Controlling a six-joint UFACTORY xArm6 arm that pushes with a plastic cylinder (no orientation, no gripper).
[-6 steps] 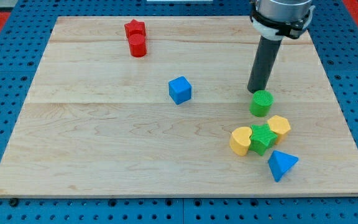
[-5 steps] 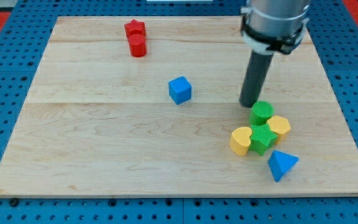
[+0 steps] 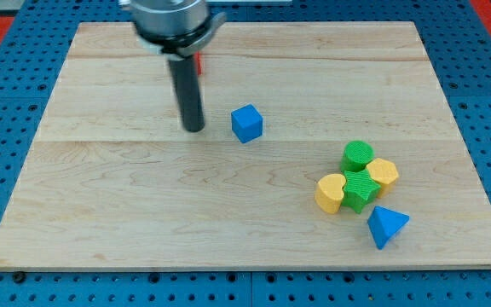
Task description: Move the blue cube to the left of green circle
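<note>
No claw on this rig, just the rod, so nothing spread or pinching. My tip [image 3: 193, 129] sits on the worktop [image 3: 101, 196], just beside the blue cube [image 3: 246, 123] on the view's left, a small gap between them, not touching.

The cube is mid-board, slightly toward the view's top. The green circle [image 3: 358, 155] is well apart from it, toward the view's right and a bit lower, packed against the yellow blocks [image 3: 331, 192] and the other green block [image 3: 361, 189].

Key relation: tip, cube and circle are roughly in line, tip on the far side. My read: a push toward the view's right and slightly down carries the cube there. It must stop short of the cluster.
</note>
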